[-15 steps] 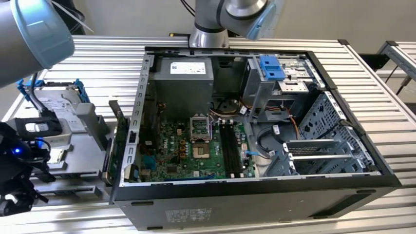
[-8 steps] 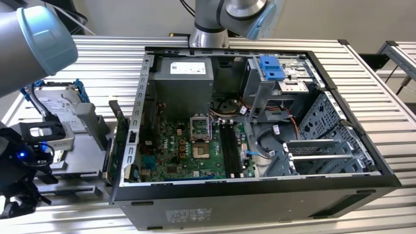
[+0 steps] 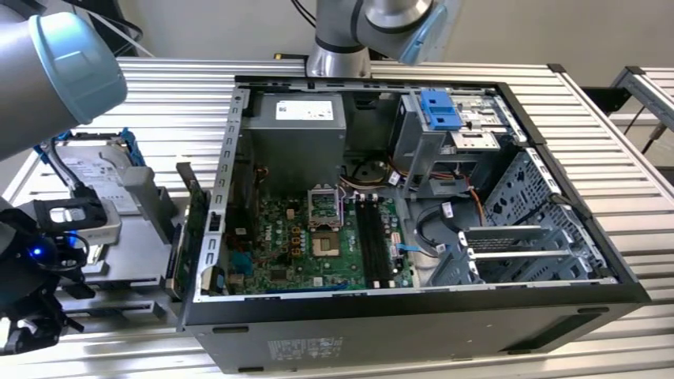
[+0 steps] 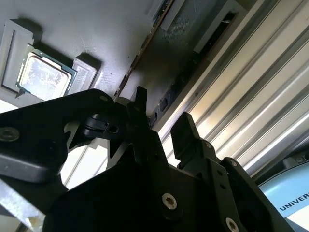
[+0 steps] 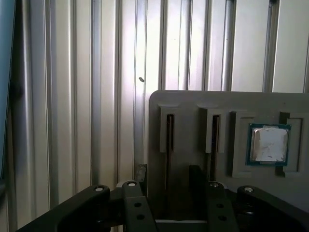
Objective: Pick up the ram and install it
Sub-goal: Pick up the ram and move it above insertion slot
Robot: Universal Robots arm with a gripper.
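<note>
A grey holder tray (image 5: pixel 193 101) carries two ram sticks standing edge-on in narrow slots. One ram (image 5: pixel 170 140) lies between my fingers; the other ram (image 5: pixel 213 140) sits one slot over. My gripper (image 5: pixel 168 176) is open above the tray and straddles the first stick, with a gap on each side. In the second wrist view the same ram (image 4: pixel 140 50) shows as a thin dark edge running away from the open gripper (image 4: pixel 161 121). In the exterior view the motherboard's black ram slots (image 3: pixel 368 229) lie inside the open computer case (image 3: pixel 421 316).
A square silver processor chip (image 5: pixel 269 143) rests in a pocket of the tray, also seen as the chip (image 4: pixel 43 77). A grey hard drive (image 3: pixel 95 170) lies at the exterior view's left. The ribbed metal table (image 5: pixel 72 96) surrounds the tray. The arm's wrist (image 3: pixel 43 260) hangs left of the case.
</note>
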